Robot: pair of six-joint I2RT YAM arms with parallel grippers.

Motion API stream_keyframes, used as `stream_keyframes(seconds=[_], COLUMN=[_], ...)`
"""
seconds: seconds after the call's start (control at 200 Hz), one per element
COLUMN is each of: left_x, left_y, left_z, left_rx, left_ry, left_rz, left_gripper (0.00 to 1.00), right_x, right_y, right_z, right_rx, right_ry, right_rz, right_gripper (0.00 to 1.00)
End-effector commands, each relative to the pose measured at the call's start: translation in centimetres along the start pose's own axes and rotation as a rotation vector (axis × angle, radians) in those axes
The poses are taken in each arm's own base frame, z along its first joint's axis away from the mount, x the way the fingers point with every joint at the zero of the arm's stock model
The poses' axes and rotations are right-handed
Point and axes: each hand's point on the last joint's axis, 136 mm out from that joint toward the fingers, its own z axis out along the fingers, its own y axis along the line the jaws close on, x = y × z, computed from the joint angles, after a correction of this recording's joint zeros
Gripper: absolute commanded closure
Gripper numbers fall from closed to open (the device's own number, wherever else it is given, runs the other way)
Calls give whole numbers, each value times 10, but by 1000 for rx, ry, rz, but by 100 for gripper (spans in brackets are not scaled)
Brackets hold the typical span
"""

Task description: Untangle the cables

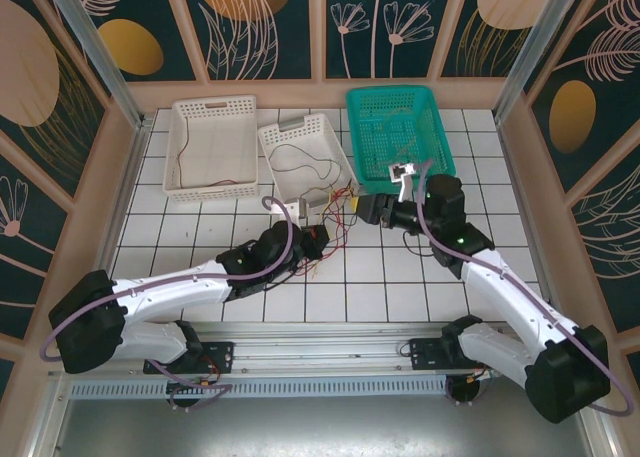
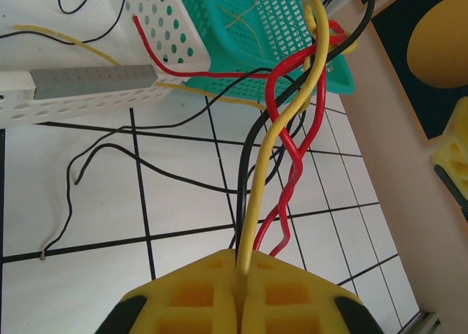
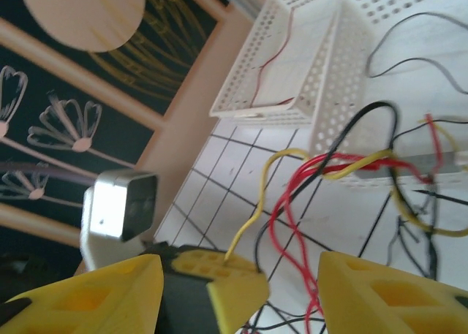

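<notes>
Three baskets are set in a row across the upper part of the tabletop (image 1: 180, 232) in the top view. The left basket (image 1: 172, 147) is placed at upper left, the middle basket (image 1: 270, 162) just right of it, and the right basket (image 1: 375, 117) just beside that. The cables (image 1: 335, 212) are bunched at the centre of the frame, below the middle basket. They are flanked by the left gripper (image 1: 318, 239) at lower left and the right gripper (image 1: 368, 209) at right. Loose strands are laid inside the baskets.

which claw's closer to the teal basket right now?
Right. The right claw sits open just short of the teal basket's near edge. The left claw is farther back and to the left, shut on the cables.
</notes>
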Motion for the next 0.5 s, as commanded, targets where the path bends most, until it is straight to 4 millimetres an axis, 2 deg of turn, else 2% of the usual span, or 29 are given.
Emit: stream_keyframes(seconds=[0.0, 0.075, 0.24, 0.375, 0.435, 0.495], left_x=[-9, -8, -8, -6, -4, -2], left_y=[-11, -12, -18, -20, -20, -19], left_z=[1, 3, 2, 3, 3, 3], left_rx=[46, 51, 80, 95, 103, 106], left_ry=[-37, -29, -25, -16, -11, -8], left_rz=[-38, -42, -55, -63, -69, -73], left_gripper=[100, 100, 100, 100, 100, 100], right_x=[17, 23, 26, 27, 25, 32], right_y=[4, 1, -17, -16, -22, -21], right_z=[8, 16, 32, 44, 49, 56], right_rx=[-74, -83, -35, -56, -39, -38], right_ry=[27, 39, 40, 44, 37, 56], right_rz=[-43, -45, -18, -17, -14, -18], right_gripper=[41, 41, 45, 48, 50, 53])
